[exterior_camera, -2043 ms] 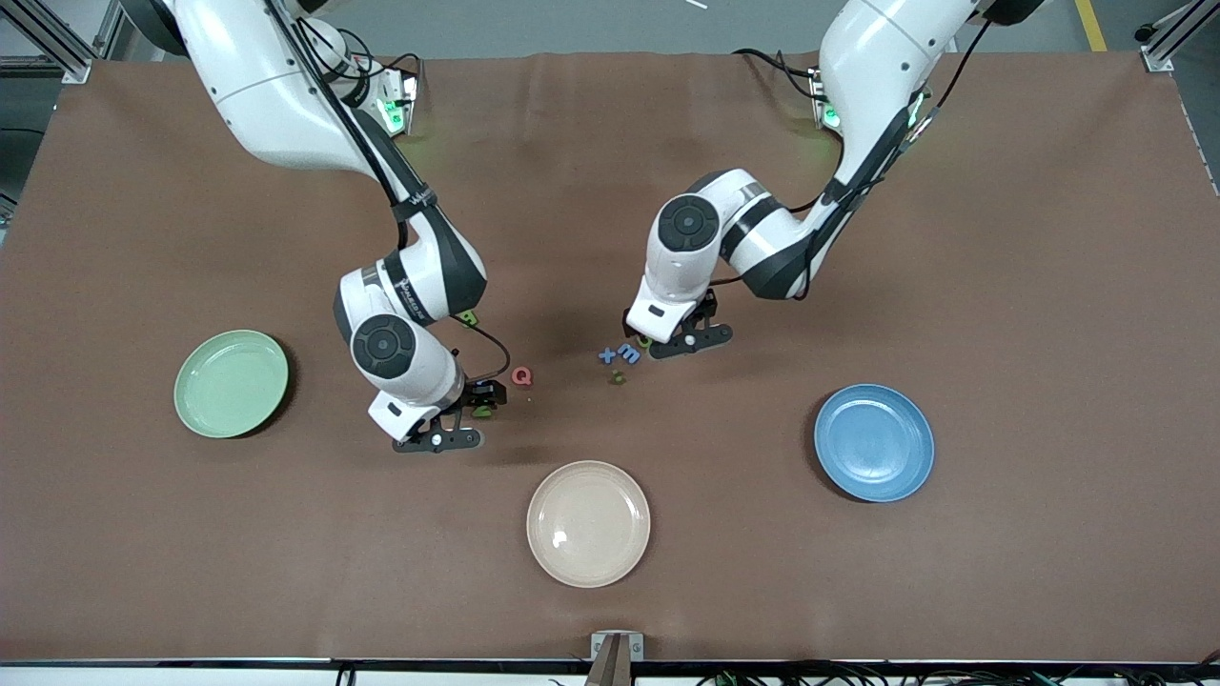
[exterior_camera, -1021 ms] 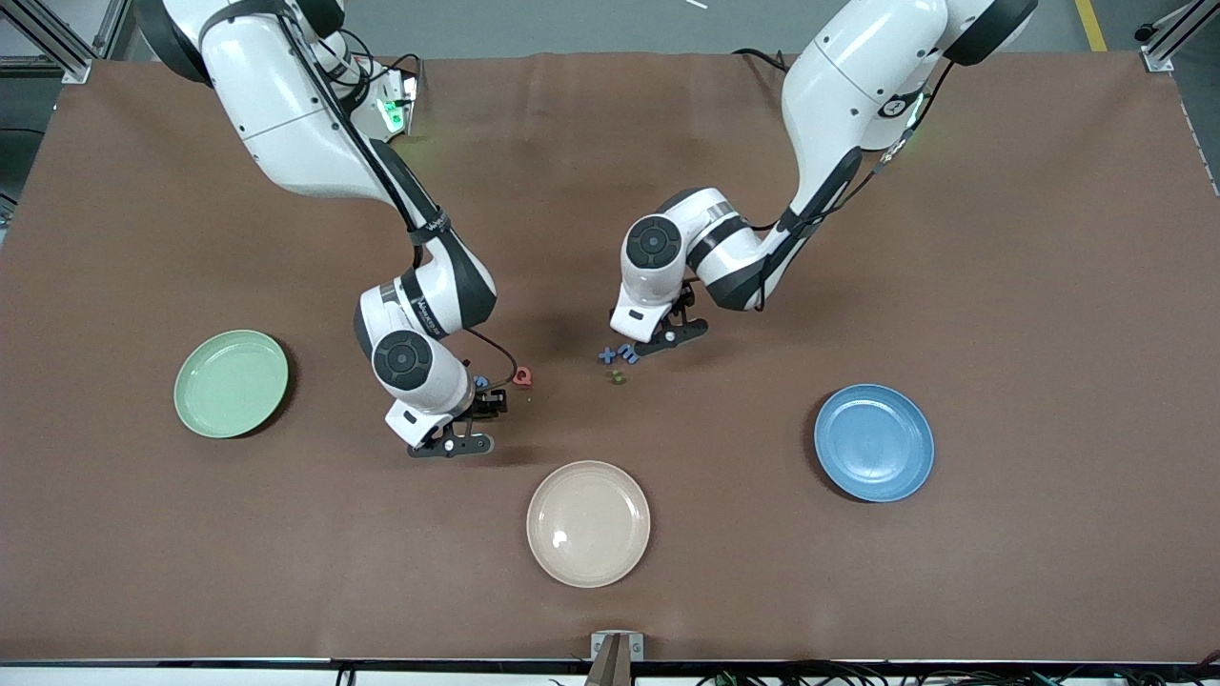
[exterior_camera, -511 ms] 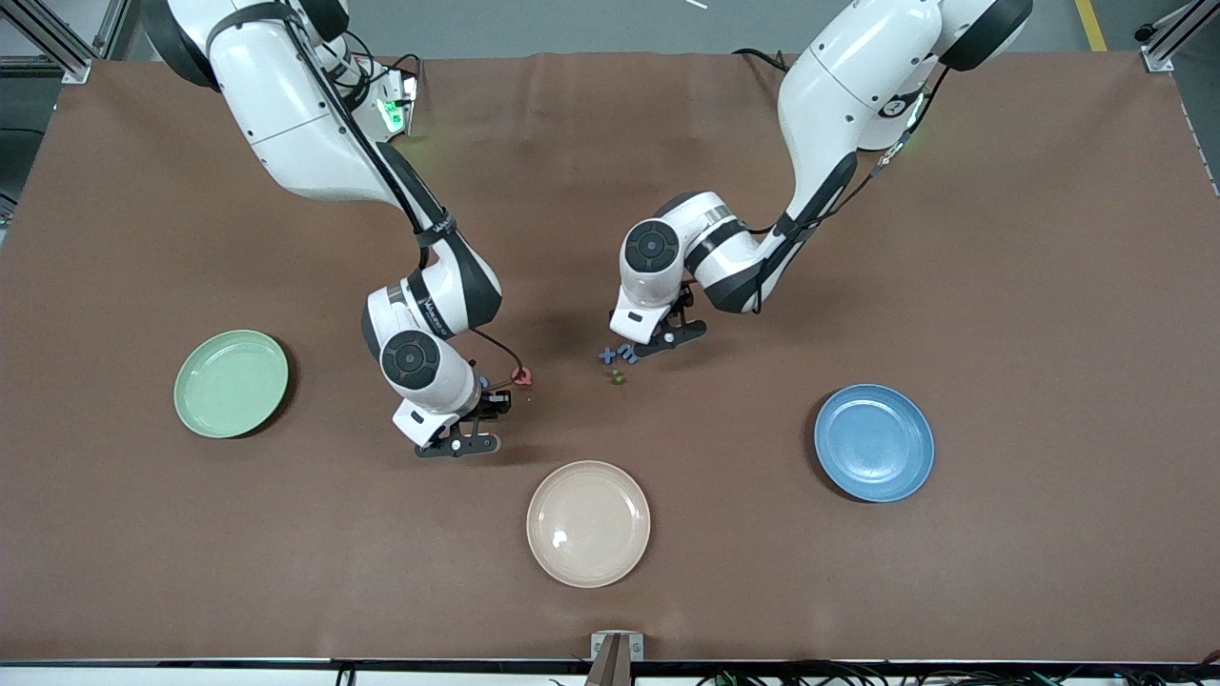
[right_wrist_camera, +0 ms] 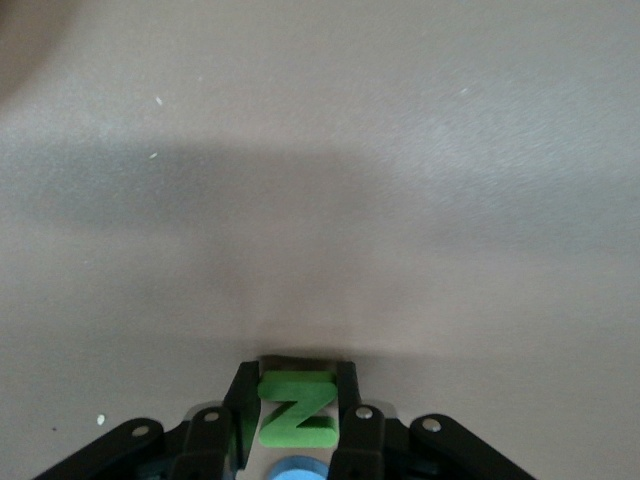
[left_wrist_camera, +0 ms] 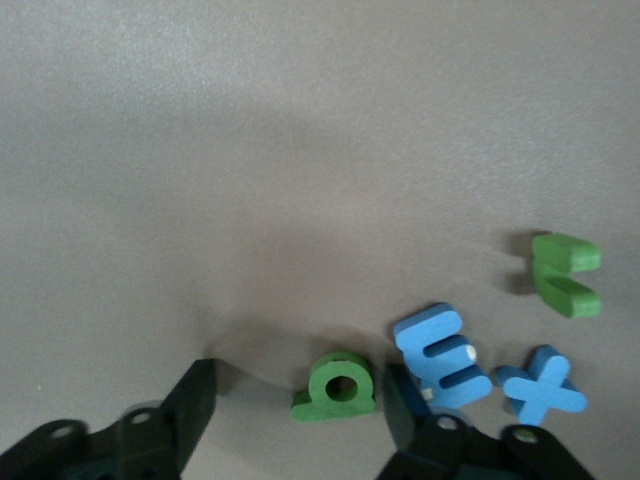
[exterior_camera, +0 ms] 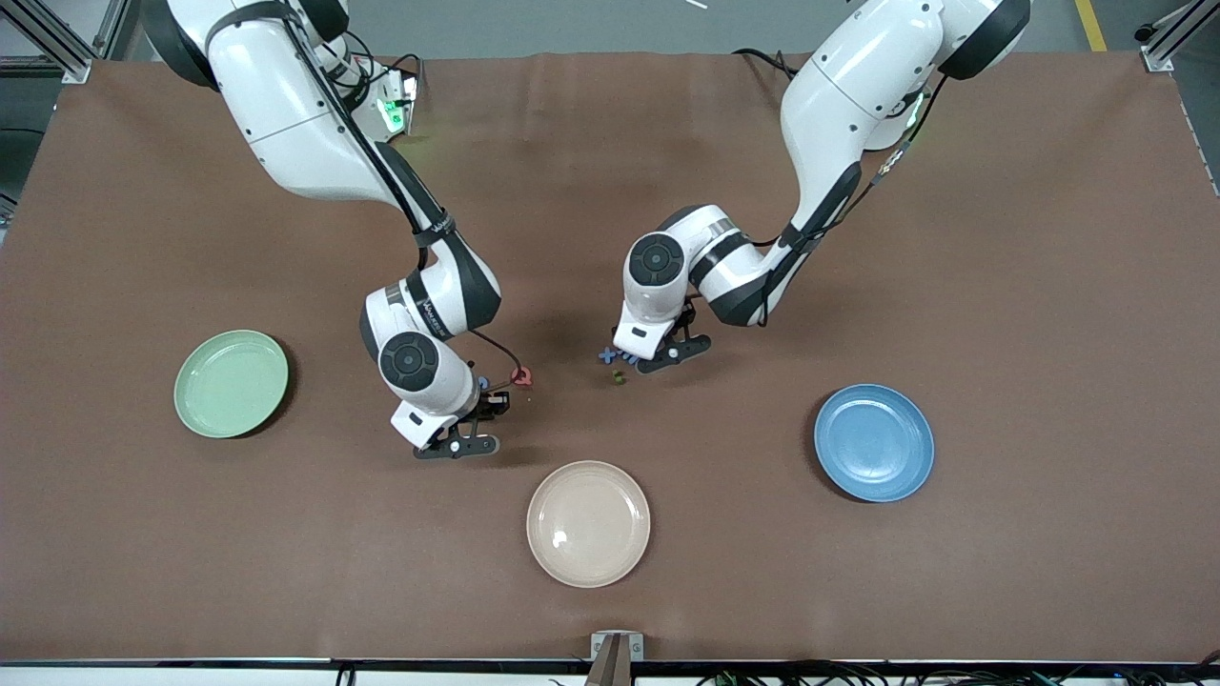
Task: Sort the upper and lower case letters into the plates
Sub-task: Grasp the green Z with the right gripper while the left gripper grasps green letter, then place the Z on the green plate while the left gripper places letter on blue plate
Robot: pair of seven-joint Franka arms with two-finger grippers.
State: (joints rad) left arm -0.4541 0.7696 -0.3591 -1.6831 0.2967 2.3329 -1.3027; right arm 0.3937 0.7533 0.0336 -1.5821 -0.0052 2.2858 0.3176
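Front view: the brown counter [exterior_camera: 1001, 286] carries three plates. The cream plate [exterior_camera: 588, 523] sits nearest the camera. The pale green plate [exterior_camera: 231, 383] lies toward the right arm's end from it and the blue plate [exterior_camera: 874, 442] toward the left arm's end — both empty. The red Q [exterior_camera: 521, 376] lies farther from the camera than the cream plate.

Left wrist view: the left gripper [left_wrist_camera: 300, 400] has its fingers open around the green letter [left_wrist_camera: 337, 386], touching the blue E [left_wrist_camera: 442, 356]. That E could get nudged or pinched too.

Right wrist view: the right gripper [right_wrist_camera: 296, 405] has its fingers squeezed on the green Z [right_wrist_camera: 293, 410].

Since a second ago, both grippers have narrowed.
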